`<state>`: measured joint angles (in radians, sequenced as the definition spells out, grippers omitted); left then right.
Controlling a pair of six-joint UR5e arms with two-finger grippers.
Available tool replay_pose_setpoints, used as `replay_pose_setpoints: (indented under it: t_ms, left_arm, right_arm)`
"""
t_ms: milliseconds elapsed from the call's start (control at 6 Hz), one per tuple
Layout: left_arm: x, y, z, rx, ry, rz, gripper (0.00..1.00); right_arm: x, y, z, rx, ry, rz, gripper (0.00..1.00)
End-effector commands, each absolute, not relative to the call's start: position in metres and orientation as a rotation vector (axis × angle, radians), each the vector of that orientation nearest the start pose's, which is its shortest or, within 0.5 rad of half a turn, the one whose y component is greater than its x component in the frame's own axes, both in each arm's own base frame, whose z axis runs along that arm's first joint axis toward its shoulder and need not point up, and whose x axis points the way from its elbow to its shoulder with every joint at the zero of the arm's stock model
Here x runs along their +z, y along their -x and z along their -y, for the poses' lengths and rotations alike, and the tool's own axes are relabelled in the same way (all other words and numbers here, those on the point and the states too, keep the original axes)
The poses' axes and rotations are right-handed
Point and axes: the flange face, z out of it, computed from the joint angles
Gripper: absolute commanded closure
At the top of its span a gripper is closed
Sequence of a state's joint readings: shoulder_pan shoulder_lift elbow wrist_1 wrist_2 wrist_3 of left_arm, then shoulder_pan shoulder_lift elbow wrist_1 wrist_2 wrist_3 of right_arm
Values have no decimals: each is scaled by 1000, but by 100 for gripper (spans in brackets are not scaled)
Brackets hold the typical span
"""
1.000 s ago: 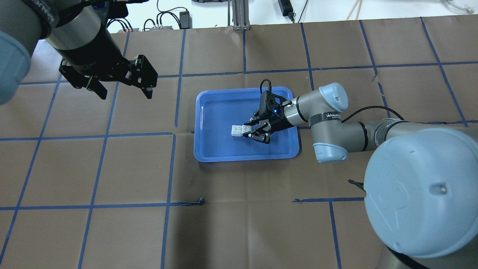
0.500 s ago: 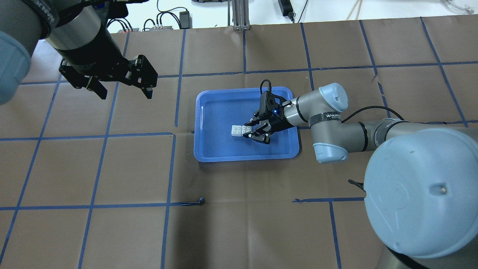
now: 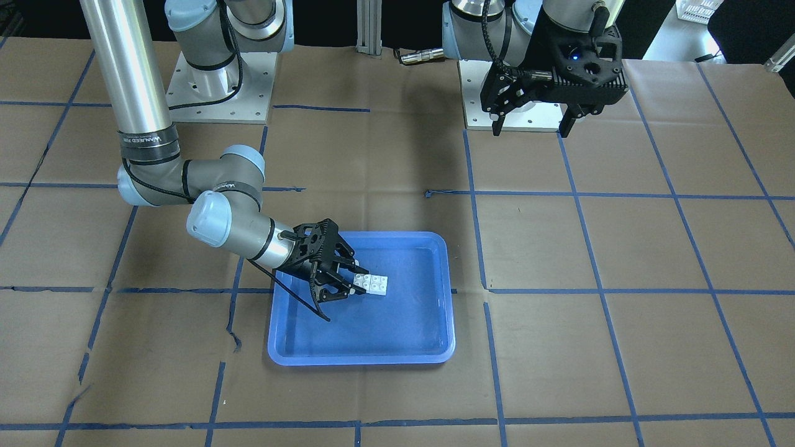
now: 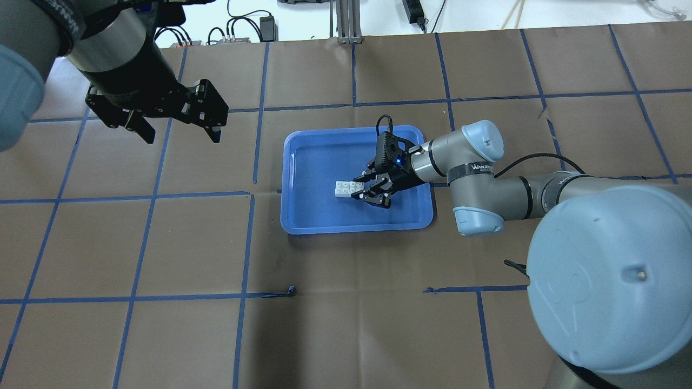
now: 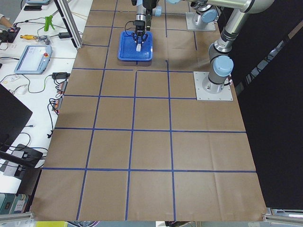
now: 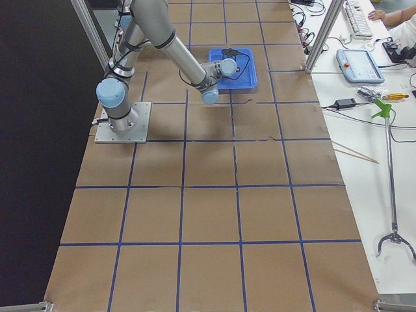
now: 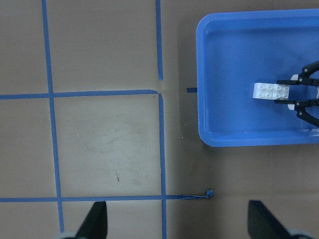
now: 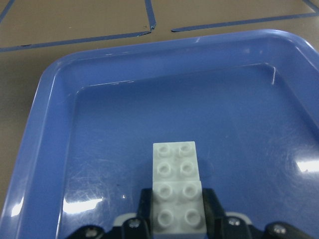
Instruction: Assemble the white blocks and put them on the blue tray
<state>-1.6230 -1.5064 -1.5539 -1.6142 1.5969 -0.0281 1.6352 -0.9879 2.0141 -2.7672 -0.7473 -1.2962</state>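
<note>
Two white blocks (image 4: 344, 188) are joined end to end and lie flat on the floor of the blue tray (image 4: 303, 227). My right gripper (image 4: 358, 188) reaches in low from the tray's right side and is shut on the nearer block. The right wrist view shows the blocks (image 8: 175, 164) with the pads (image 8: 208, 201) pressed against the near block's sides. My left gripper (image 4: 183, 138) is open and empty, held high over the table left of the tray. The front view shows the blocks (image 3: 374, 284), the tray (image 3: 360, 359), the right gripper (image 3: 353, 279) and the left gripper (image 3: 531, 130).
The table is covered in brown paper with a grid of blue tape lines (image 4: 248, 243). A loose tape end (image 4: 292, 292) sticks up in front of the tray. Cables and a metal post (image 4: 346, 21) stand at the far edge.
</note>
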Motion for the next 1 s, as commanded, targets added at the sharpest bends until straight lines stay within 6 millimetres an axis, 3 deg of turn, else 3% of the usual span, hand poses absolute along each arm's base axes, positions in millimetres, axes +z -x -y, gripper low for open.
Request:
replay_pose_setpoints:
  t_ms: [0, 500, 833]
  left_arm:
    - [523, 155, 460, -64, -35, -3116, 0]
    - [523, 155, 460, -66, -33, -3116, 0]
    - [523, 155, 460, -69, -33, -3116, 0]
  right_arm:
    - [131, -241, 532, -787, 1607, -1845, 52]
    - [132, -241, 532, -787, 1609, -1846, 49]
    - [137, -241, 536, -779, 1571, -1882, 1]
